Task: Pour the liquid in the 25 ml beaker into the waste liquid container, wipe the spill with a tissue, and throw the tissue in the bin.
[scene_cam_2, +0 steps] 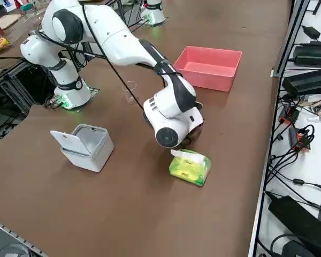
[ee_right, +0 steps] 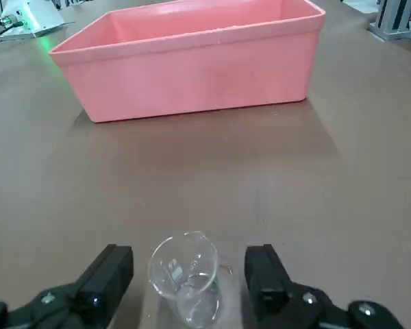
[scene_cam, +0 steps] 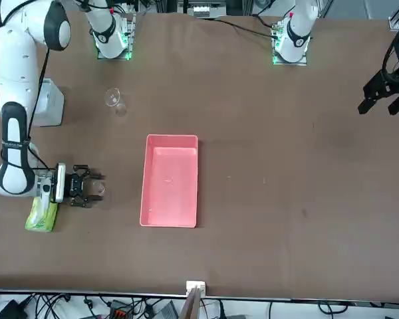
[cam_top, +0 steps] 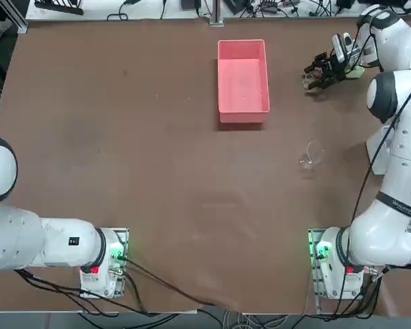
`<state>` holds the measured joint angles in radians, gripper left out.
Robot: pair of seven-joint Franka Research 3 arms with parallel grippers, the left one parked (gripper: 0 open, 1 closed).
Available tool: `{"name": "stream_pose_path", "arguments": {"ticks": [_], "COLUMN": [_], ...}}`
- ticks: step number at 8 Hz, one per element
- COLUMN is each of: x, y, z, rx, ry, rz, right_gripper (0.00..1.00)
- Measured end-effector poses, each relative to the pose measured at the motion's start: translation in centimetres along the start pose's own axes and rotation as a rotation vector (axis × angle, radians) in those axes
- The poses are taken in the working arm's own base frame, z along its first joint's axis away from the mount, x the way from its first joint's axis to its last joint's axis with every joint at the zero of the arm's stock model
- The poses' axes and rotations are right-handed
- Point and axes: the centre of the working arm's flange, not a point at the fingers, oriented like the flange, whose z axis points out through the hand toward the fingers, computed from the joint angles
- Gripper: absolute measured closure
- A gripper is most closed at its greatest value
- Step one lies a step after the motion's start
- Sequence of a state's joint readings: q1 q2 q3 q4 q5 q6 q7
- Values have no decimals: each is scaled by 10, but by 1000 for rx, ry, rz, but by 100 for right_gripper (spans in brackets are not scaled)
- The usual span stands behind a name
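Observation:
The 25 ml beaker point(ee_right: 185, 271), tiny and of clear glass, stands upright on the brown table between my right gripper's fingers. My right gripper point(ee_right: 188, 260) is open, with both black fingers point(ee_right: 113, 271) a little apart from the glass. The gripper point(cam_top: 320, 74) sits low at the far right of the table, to the right of the pink waste liquid container point(cam_top: 243, 77). A white tissue point(scene_cam_2: 180, 154) sticks out of a lime-green pack point(scene_cam_2: 190, 167) just behind the wrist. The white bin point(scene_cam_2: 87, 145) has its lid up. I cannot make out a spill.
A larger clear glass beaker point(cam_top: 311, 156) stands nearer the robot, between the gripper and the right arm's base point(cam_top: 332, 264). The bin point(scene_cam: 48, 103) sits at the table's right edge beside the arm. Cables and boxes lie beyond the table's right side.

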<state>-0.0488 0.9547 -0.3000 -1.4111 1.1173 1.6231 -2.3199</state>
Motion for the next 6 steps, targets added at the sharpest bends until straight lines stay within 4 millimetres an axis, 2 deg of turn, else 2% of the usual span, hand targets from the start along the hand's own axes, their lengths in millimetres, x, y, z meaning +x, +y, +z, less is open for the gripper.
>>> {"name": "stream_pose_path", "arguments": {"ticks": [3,4,6], "x": [-6,-10,-16], "y": [-2,-3,-8], "z": [-9,-18,-50], "rx": [-5,-1,4], "ry": [-9,-31,-83], "rz": [4,3,-4], "right_gripper": [0,0,0]}}
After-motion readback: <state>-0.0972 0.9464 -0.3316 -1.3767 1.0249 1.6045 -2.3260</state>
